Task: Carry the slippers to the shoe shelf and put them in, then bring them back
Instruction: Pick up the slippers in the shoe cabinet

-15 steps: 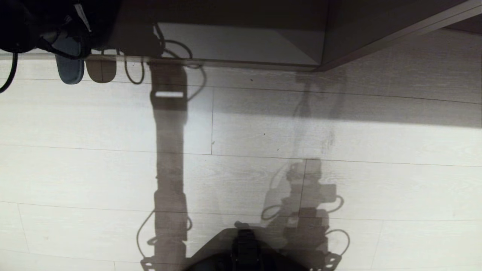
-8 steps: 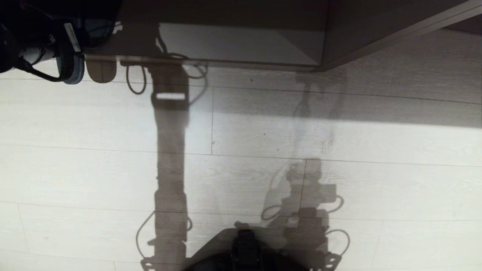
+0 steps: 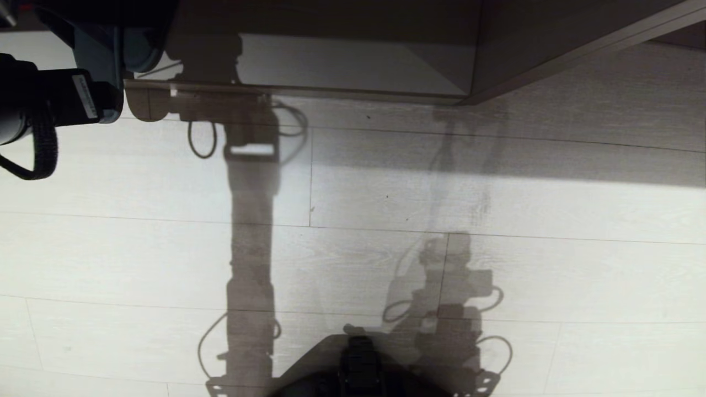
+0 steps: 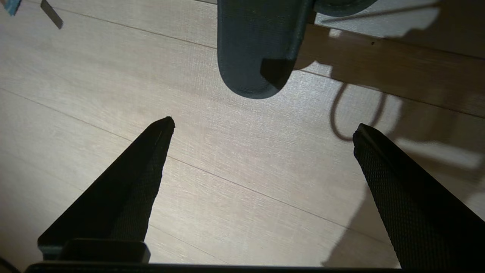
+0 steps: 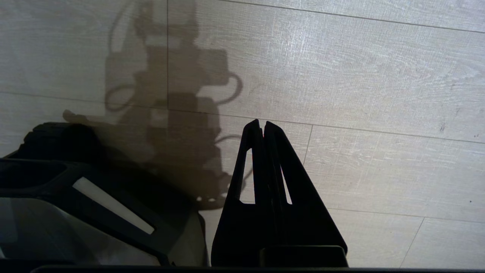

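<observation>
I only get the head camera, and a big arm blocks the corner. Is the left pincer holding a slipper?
Observer: No. The left pincer is wide open and empty; one slipper lies just beyond its tips.
Operator: What's the other pincer doing?
Observer: The right pincer is shut with nothing in it.
Operator: Where is it?
Observer: Above the pale floor, beside the robot's base.

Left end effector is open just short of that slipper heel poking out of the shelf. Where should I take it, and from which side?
Grip the slipper by its rounded heel end, the only part jutting past the shoe shelf edge onto the floor. Come in low and straight from the floor side with the left end effector, one finger each side of the flat sole, probably pinching its edges.
</observation>
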Motion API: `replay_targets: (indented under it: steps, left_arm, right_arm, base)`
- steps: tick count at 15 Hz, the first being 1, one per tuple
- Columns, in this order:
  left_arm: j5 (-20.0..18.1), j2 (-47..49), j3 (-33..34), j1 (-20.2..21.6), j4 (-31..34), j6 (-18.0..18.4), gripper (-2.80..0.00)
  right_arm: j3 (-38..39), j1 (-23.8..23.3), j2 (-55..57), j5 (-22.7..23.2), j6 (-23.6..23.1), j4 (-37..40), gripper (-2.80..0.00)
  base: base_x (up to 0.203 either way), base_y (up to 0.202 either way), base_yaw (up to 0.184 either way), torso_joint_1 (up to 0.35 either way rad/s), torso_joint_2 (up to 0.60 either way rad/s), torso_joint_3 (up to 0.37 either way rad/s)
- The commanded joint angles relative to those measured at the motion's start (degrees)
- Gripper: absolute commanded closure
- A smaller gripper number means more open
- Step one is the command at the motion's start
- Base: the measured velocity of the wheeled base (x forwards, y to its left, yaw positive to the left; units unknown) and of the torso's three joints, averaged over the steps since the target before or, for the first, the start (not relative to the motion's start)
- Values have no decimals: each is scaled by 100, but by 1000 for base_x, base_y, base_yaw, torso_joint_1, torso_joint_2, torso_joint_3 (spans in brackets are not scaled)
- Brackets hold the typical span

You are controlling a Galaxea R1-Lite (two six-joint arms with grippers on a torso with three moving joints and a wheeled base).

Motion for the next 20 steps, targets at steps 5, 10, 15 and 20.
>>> replay_targets:
  steps: [5,10,15,20]
  left_arm:
    - [-374,-1071,543,-116,380,-71,-280]
    - [-386,-1707,1097,-427,1310,-67,-280]
    - [-401,-2686,2175,-590,1361,-11,-280]
    - [-400,-3500,2808,-860,1361,18,0]
  right_arm:
    - [0,4,3,1,-3,0,0]
    - [0,2,-2,1,-3,0,0]
    - [0,-3,-1,1,-3,0,0]
    - [0,4,6,1,-3,0,0]
  base:
    - [0,0,0,0,0,0]
    - [0,0,0,0,0,0]
    - [0,0,0,0,0,0]
    - [0,0,0,0,0,0]
